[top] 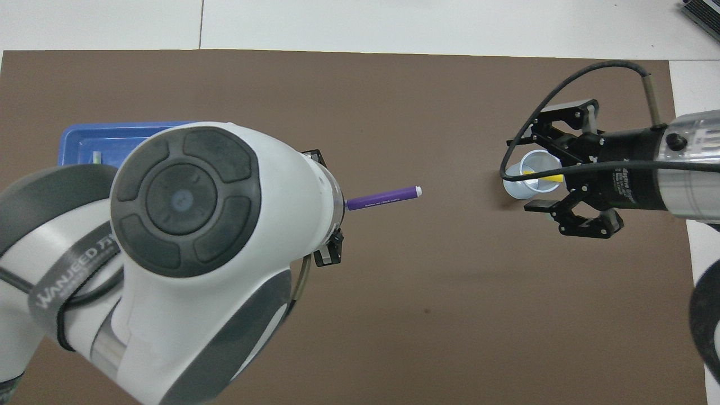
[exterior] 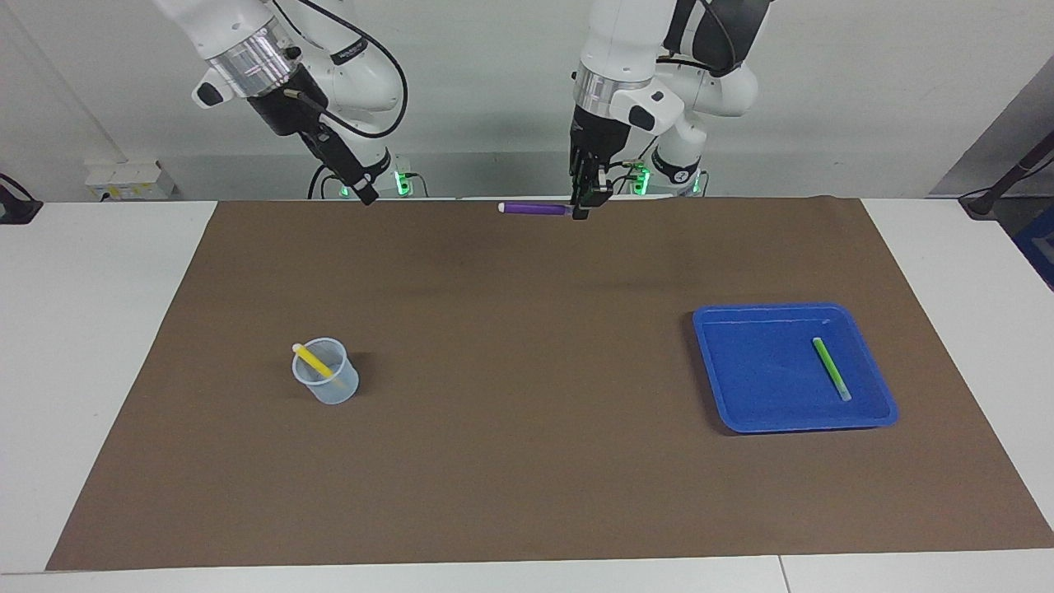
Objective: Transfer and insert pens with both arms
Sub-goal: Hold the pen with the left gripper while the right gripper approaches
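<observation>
Left claw (exterior: 582,207) grips purple pen (exterior: 535,209) level above mat; right claw (exterior: 365,196) raised

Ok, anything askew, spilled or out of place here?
Nothing stands out. The yellow pen leans in the clear plastic cup, the green pen lies in the blue tray, and the left gripper holds the purple pen level.

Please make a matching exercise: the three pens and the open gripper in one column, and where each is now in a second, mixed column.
1. slim yellow pen
2. slim purple pen
3. slim bright green pen
4. open right gripper

A. in the blue plastic tray
B. over the brown mat, holding nothing
C. in the shut left gripper
D. in the clear plastic cup

Pairs: 1-D, 2-C, 3-A, 4-B
</observation>
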Robot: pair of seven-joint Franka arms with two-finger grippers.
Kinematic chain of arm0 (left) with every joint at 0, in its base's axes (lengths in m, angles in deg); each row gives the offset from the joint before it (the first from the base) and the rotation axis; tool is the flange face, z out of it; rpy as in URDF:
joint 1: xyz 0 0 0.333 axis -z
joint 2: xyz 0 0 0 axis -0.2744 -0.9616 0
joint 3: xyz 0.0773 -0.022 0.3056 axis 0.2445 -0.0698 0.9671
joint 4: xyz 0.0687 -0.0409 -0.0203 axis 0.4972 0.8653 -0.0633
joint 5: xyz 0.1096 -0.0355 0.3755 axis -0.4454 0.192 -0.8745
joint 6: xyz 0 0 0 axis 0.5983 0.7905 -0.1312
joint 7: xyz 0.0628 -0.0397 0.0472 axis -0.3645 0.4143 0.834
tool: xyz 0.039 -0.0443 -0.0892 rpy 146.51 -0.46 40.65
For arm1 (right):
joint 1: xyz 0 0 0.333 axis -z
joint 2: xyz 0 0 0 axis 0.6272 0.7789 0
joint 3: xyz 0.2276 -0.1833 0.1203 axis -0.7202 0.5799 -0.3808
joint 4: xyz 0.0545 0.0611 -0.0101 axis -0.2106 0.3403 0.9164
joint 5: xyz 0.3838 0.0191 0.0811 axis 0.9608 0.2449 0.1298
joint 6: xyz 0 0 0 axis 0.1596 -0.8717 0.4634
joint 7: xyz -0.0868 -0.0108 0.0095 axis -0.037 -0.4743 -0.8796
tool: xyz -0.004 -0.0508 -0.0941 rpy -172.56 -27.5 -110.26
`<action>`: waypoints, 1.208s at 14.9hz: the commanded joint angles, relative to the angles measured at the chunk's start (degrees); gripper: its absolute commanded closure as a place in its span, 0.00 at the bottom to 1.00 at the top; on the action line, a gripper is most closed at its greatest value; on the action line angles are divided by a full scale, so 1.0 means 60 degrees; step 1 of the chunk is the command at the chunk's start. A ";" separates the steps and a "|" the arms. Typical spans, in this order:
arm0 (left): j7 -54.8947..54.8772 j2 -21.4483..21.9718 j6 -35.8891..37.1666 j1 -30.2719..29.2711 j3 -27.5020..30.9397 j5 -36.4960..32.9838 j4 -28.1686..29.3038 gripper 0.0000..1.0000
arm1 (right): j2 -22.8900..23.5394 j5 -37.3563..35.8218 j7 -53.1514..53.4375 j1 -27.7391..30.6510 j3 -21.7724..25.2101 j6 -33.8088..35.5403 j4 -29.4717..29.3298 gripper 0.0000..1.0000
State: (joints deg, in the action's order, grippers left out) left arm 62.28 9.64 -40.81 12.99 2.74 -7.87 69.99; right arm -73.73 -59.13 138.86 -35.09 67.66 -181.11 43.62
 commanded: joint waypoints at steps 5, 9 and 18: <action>0.1235 0.0086 -0.0930 0.0761 0.0158 -0.0450 0.0240 1.00 | 0.0433 0.0035 0.1404 -0.0799 -0.0011 -0.0832 -0.0151 0.29; 0.1499 0.0042 -0.1325 0.0821 0.0144 -0.0655 0.0269 1.00 | 0.0478 0.0065 0.1493 -0.0917 -0.0026 -0.0849 -0.0064 0.35; 0.1485 0.0086 -0.1356 0.0952 0.0144 -0.0801 0.0416 1.00 | 0.0404 0.0079 0.1377 -0.1123 -0.0055 -0.0176 -0.0078 0.51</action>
State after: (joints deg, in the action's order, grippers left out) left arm 69.84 9.47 -47.58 17.47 2.74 -11.44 71.07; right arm -71.10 -59.13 146.86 -42.23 67.48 -183.62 43.45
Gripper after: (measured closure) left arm 0.819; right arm 0.458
